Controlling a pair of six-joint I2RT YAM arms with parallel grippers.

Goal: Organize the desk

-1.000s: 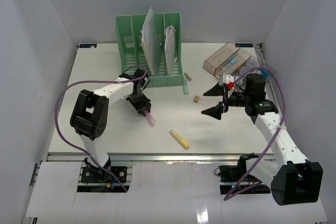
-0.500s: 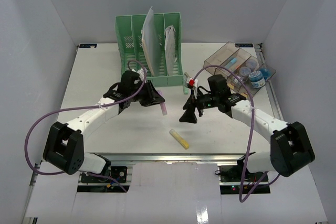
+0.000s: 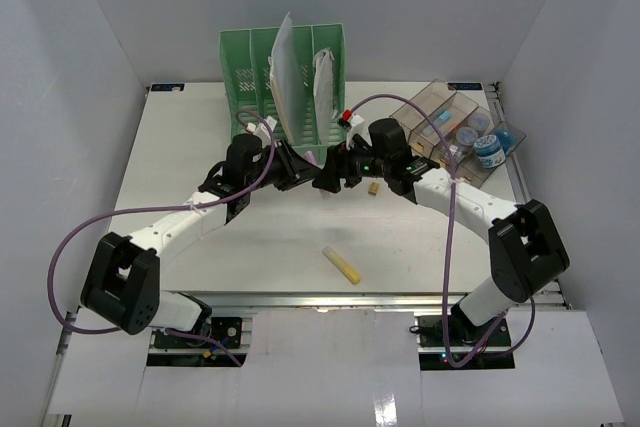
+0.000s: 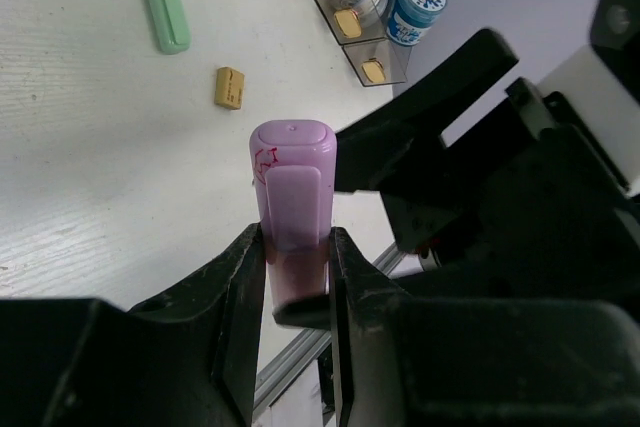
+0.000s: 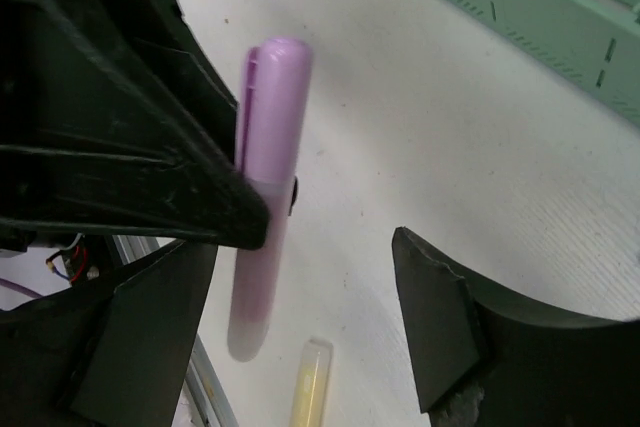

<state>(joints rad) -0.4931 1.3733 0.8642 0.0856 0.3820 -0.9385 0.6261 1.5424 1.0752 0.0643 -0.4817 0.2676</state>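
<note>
Both arms have white links, black joints and looping purple cables.

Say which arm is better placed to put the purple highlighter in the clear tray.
Right, probably: the clear tray is on its side, and the right tool flanks the highlighter the left tool grips.

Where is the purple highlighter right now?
The highlighter is clamped in the left gripper above the desk, just in front of the green rack in the top view; the right gripper, open, straddles it.
</note>
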